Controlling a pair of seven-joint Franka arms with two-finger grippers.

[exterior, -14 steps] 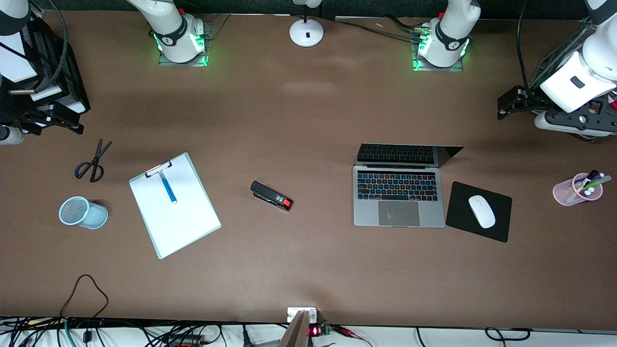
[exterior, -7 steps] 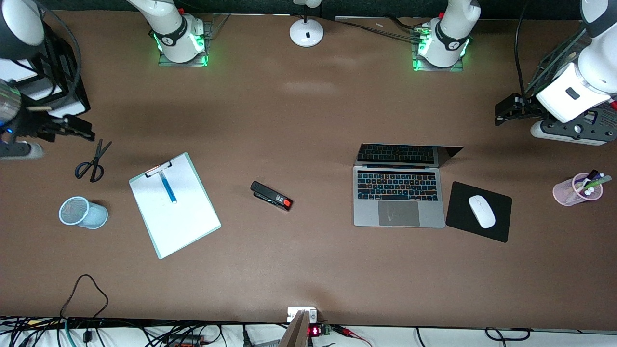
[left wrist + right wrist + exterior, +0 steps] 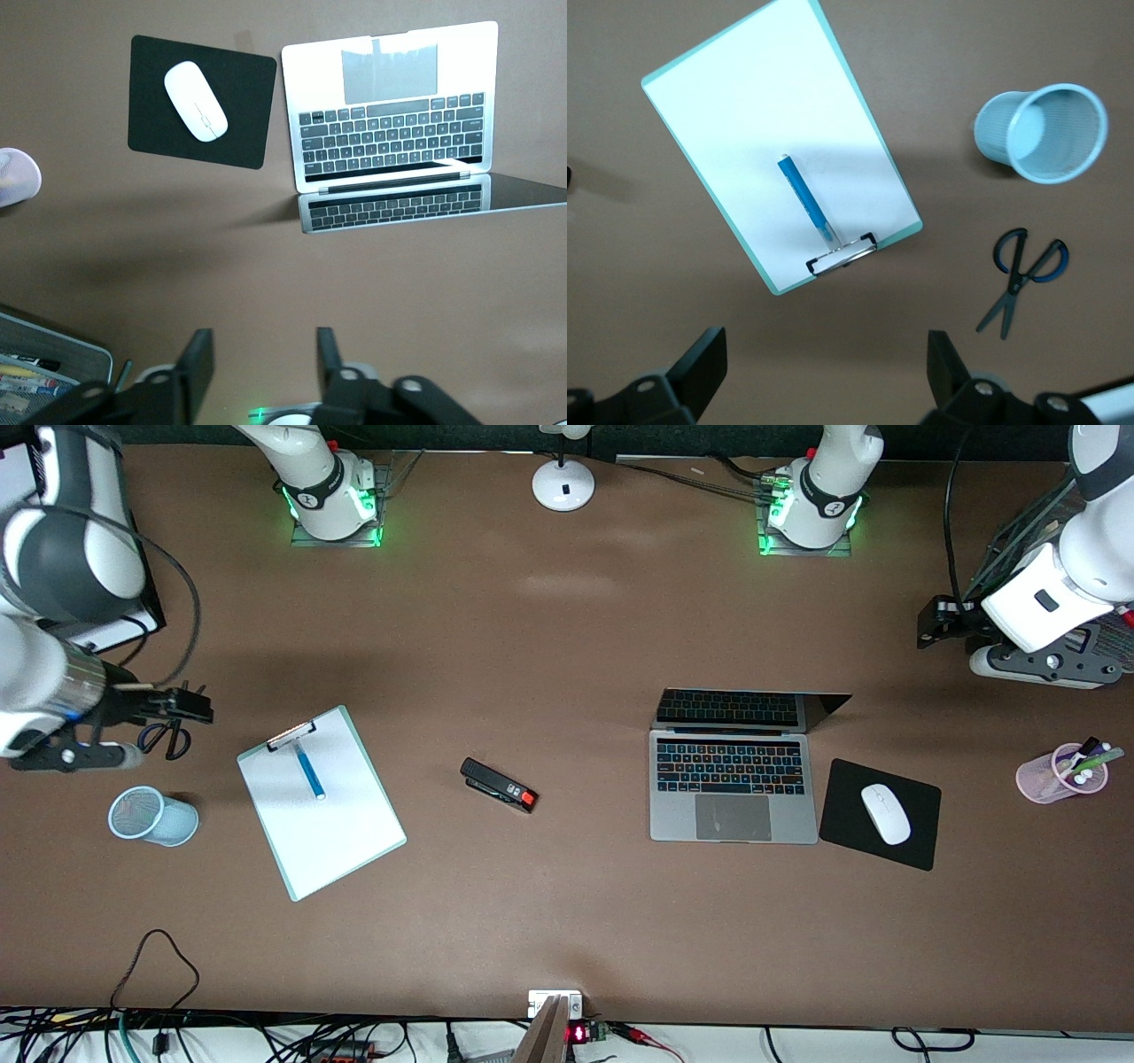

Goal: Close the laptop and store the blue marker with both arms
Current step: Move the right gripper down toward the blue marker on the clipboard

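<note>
Table surface: a brown matte table [image 3: 567,921] is filling nearly the whole front view, its top bare between the scattered things.
Light: soft pale patches are lying on the tabletop near the middle of the robots' edge, and green light is glowing on the wood at two spots along that edge.
Lamp base: a round white base [image 3: 563,485] is standing at the middle of that same edge.
Near edge: a strip of black cables [image 3: 221,1041] is running along the table edge closest to the front camera, over a white surface.
Small device: a small box showing a red light [image 3: 577,1034] is sitting at that near edge.
</note>
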